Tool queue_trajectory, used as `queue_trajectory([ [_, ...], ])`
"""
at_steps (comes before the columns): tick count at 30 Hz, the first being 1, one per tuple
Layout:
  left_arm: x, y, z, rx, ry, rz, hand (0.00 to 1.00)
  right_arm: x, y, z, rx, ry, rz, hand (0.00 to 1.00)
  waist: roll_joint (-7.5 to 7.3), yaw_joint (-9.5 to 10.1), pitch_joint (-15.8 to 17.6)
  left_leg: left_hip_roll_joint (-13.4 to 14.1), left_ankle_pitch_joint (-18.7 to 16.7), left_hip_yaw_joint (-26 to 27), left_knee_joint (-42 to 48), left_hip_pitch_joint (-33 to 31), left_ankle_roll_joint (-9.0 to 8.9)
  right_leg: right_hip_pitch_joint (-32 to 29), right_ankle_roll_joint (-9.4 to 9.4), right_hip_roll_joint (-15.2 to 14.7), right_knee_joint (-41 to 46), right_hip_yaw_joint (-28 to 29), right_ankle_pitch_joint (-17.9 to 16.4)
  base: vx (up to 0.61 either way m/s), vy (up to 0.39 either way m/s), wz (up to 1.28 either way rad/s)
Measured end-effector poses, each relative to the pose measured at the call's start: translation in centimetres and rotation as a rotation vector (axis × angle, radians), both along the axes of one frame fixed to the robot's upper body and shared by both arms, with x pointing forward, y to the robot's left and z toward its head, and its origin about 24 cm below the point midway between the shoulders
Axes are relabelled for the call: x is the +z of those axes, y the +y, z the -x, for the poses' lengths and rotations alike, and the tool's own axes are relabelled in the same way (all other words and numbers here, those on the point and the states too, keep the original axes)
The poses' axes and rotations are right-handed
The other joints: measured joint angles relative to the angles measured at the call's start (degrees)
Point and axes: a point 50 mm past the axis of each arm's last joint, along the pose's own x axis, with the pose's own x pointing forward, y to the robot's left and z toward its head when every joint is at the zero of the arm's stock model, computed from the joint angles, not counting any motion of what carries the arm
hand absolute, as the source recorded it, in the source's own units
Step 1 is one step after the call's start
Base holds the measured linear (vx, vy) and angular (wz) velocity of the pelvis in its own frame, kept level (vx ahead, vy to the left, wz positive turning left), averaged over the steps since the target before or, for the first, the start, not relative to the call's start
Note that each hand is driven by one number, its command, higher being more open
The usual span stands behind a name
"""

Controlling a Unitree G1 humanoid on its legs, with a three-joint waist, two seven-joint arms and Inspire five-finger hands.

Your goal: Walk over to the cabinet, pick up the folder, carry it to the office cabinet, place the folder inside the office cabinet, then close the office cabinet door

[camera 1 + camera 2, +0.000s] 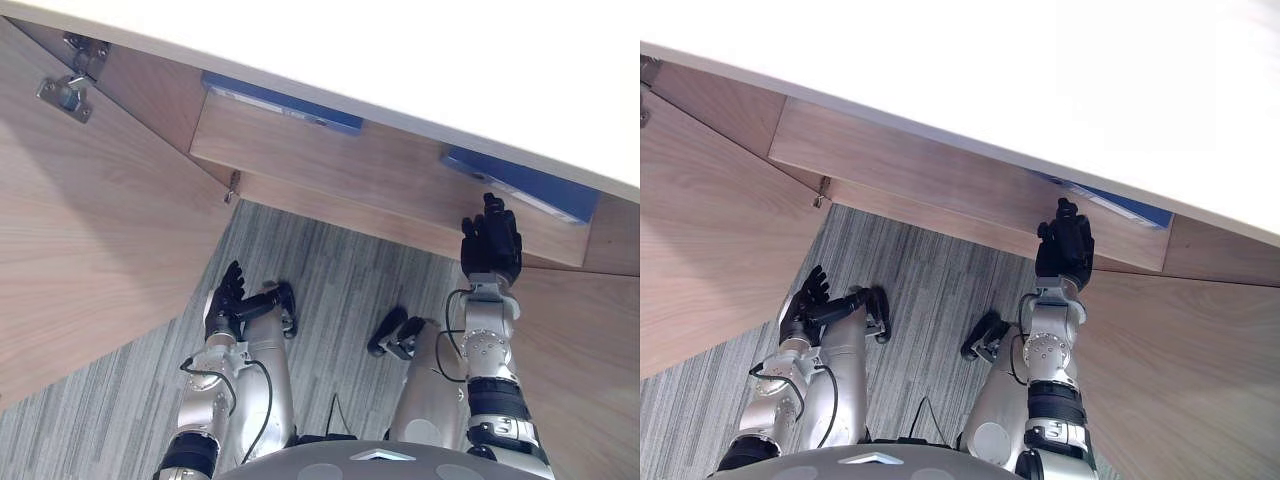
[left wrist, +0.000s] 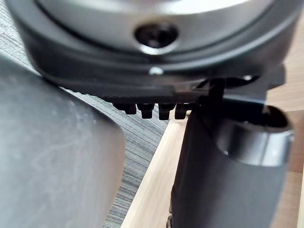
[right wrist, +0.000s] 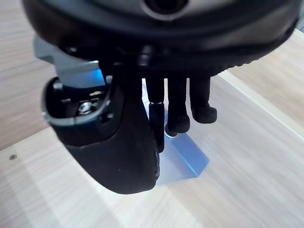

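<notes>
While two blue folders lie on shelf [image 1: 380,190], first folder [image 1: 280,100] at 11 o'clock, second folder [image 1: 520,185] at 2 o'clock, right hand [image 1: 490,245], fingers partly curled, sits by second folder; left hand [image 1: 225,305], 7 o'clock, fingers loose.

Floor: grey carpet [image 1: 330,280] with fine streaks running lengthwise. Furniture: one cabinet [image 1: 380,190] in light wood grain, seen from above, under a plain white top [image 1: 420,60]. The top is brightly lit and nearly featureless. The left door [image 1: 90,250] stands swung open over the carpet, with a metal hinge [image 1: 64,94] on its inner face near the upper corner. A second wood panel [image 1: 590,370] angles out on the right. Light is uneven across the wood.
</notes>
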Motion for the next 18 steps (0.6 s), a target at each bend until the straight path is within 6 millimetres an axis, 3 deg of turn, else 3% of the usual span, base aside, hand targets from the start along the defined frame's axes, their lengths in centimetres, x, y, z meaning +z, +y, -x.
queue_trajectory([
  [7, 0.0, 0.1, 0.0, 0.008, 0.001, 0.0, 1.0, 0.8, -0.4, -0.5, -0.02, -0.03, -0.012, 0.0, 0.04, 0.05, 1.0, -0.1, 0.0, 0.0, -0.2, 0.0, 0.0, -0.1, 0.0, -0.1, 0.2, -0.1, 0.0, 0.01, -0.001, 0.0],
  [18, 0.1, -0.2, -0.1, 0.011, -0.006, 0.007, 1.0, 1.1, -6.2, 1.6, -0.28, -0.074, -0.131, 0.0, 0.88, 0.82, 1.6, -0.2, -0.1, -0.3, 0.1, -0.6, -0.04, -0.5, 0.0, -0.2, 0.4, -0.1, 0.0, 0.0, 0.0, 0.0],
])
